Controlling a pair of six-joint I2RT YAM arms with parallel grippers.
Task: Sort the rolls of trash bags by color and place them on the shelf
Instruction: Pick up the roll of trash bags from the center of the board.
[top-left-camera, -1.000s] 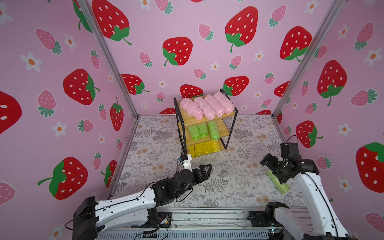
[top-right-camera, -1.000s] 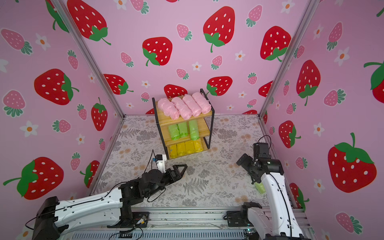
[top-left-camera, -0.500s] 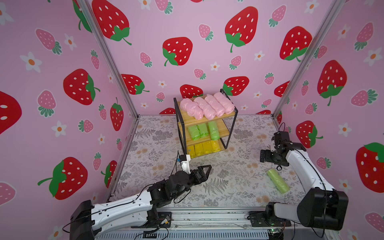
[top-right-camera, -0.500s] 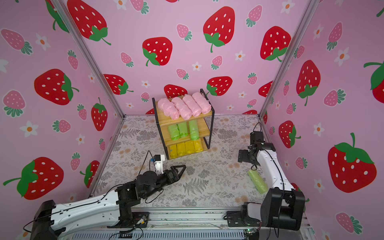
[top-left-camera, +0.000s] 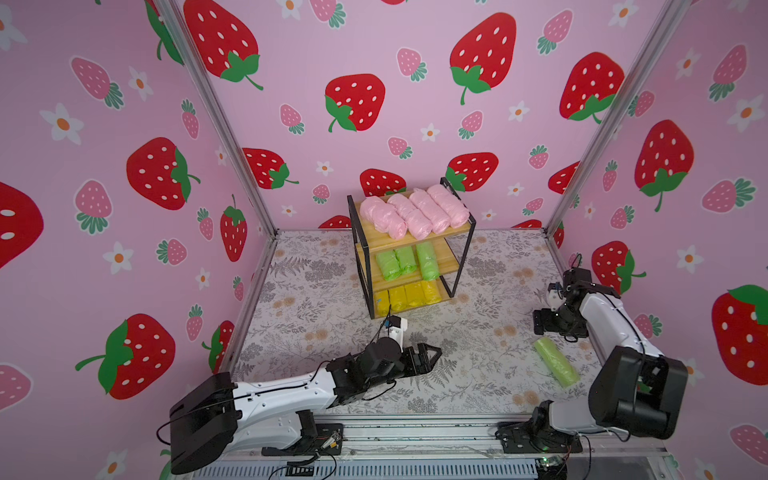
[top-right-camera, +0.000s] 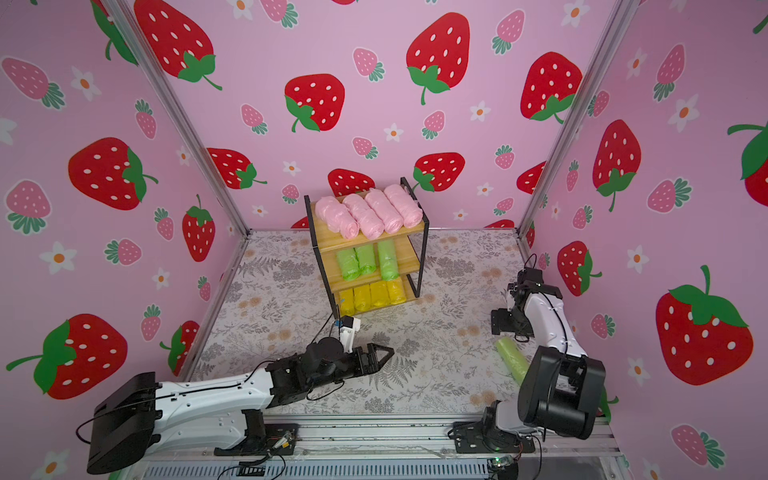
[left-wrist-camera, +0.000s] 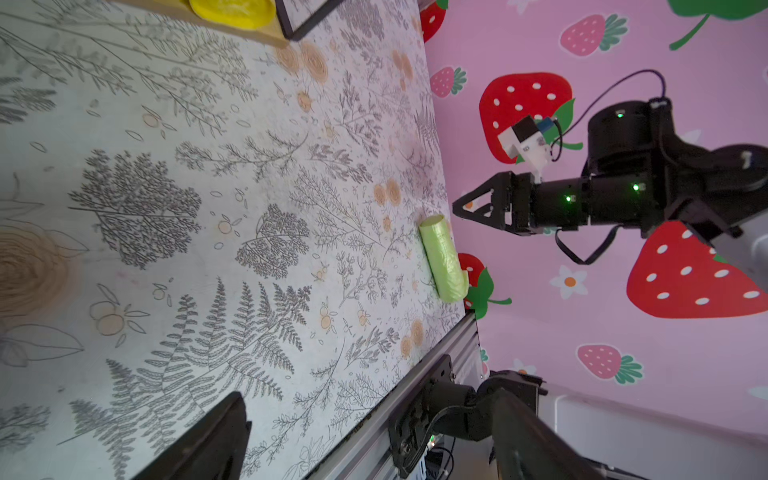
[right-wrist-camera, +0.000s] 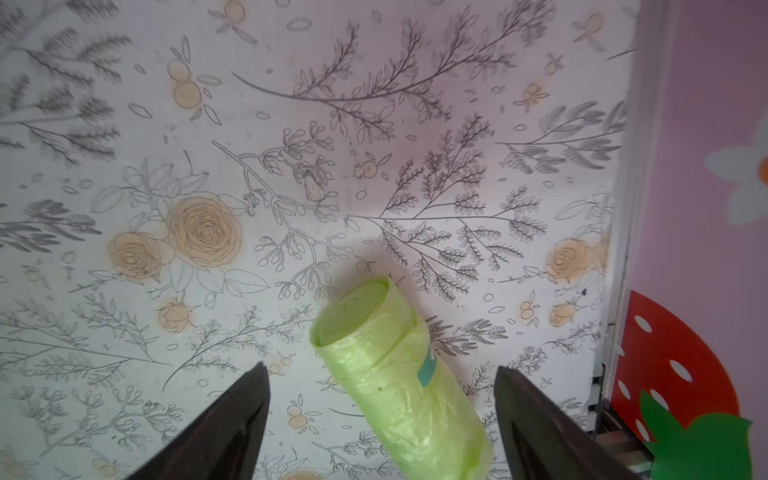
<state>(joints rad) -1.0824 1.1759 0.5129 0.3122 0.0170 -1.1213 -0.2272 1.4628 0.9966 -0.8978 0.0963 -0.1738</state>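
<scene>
Shelf (top-left-camera: 371, 240) holding four pink rolls (top-left-camera: 411, 212) on top, three green rolls (top-left-camera: 405, 262) in middle, four yellow rolls (top-left-camera: 409, 296) at bottom. Last green roll (top-left-camera: 556, 362) lying on worktop (top-left-camera: 478, 374). Right tool (right-wrist-camera: 380, 368) hovering astride it, jaws wide, gripping nothing. Left tool (top-left-camera: 430, 355) idling, spread, empty.

Right gripper (top-left-camera: 540, 328): was higher over green roll (top-left-camera: 556, 362), since lowered. Right arm folded lower, elbow now farther from camera.
Green roll: earlier half hidden under jaws, now fully exposed, lying ahead of jaw tips and centred between them. Not nudged.
Left gripper (top-left-camera: 434, 353): advanced and lower, left arm stretched flatter.
</scene>
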